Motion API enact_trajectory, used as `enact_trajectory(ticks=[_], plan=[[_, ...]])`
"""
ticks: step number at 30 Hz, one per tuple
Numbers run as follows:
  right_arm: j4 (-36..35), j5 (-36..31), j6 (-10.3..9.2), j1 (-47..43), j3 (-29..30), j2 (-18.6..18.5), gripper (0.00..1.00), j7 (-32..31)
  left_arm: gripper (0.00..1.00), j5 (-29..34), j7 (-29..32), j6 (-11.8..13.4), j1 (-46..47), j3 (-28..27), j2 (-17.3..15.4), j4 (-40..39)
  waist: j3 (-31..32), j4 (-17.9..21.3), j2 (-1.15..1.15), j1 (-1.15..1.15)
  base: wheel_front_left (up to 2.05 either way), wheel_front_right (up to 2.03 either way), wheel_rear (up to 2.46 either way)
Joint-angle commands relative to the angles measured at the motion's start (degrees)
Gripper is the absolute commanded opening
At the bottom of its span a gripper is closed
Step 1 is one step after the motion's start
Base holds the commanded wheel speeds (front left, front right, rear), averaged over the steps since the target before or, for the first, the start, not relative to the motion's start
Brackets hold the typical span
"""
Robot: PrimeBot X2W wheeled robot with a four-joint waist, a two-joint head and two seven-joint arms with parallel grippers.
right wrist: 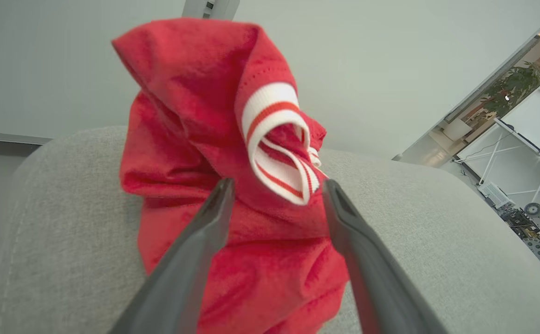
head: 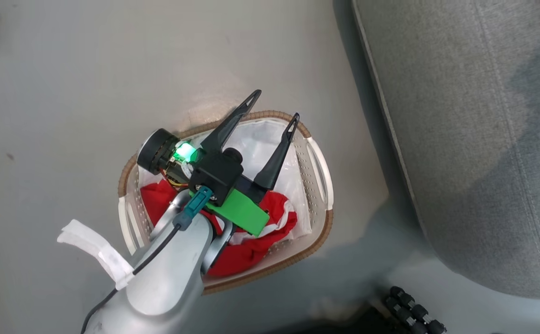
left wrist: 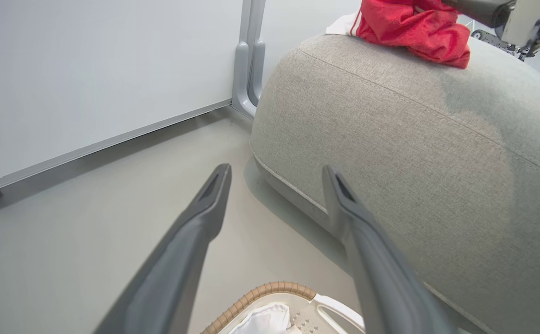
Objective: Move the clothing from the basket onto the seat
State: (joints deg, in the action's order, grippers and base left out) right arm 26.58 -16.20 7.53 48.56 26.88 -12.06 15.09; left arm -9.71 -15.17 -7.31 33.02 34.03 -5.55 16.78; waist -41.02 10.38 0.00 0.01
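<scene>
Red garment [right wrist: 191, 139] on seat [right wrist: 437, 241] — just beyond the right pincer [right wrist: 276, 185]

One basket [head: 320, 172], one sofa [head: 474, 139] at two o'clock, and two red garments: basket garment [head: 251, 253], sofa garment [right wrist: 191, 139].

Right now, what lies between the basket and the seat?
A bare strip of grey floor, with nothing on it, lies between the basket and the seat. The head view shows it from above.
</scene>
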Motion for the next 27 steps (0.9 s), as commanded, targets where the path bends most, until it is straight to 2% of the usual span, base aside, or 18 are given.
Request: enact_trajectory(ticks=[1, 8, 19, 27], plan=[[-0.6, 0.6, -0.08, -2.3, -0.3, 0.4, 1.0, 0.1, 1.0, -0.2, 0.0, -0.1, -1.2, -0.3, 0.1, -0.2, 2.4, -0.4, 0.0, -0.01, 0.0, 0.0, 0.0], [-2.0, 1.1, -0.08, -10.4, -1.7, 0.4, 1.0, 0.1, 1.0, -1.6, 0.0, 0.2, -3.9, -2.0, 0.9, -0.4, 9.3, -1.9, 0.0, -0.01, 0.0, 0.0, 0.0], [-3.5, 2.7, -0.08, -14.0, -7.5, -0.9, 1.0, 0.1, 1.0, -4.0, 0.0, 1.7, -11.8, -9.4, 2.1, -0.8, 23.5, -7.1, 0.0, -0.01, 0.0, 0.0, 0.0], [-5.0, 5.3, -0.08, -18.0, -12.4, 2.4, 1.0, 0.1, 1.0, -4.6, 0.0, 3.8, -19.8, -17.9, 2.3, -2.0, 31.4, -11.2, 0.0, -0.01, 0.0, 0.0, 0.0]])
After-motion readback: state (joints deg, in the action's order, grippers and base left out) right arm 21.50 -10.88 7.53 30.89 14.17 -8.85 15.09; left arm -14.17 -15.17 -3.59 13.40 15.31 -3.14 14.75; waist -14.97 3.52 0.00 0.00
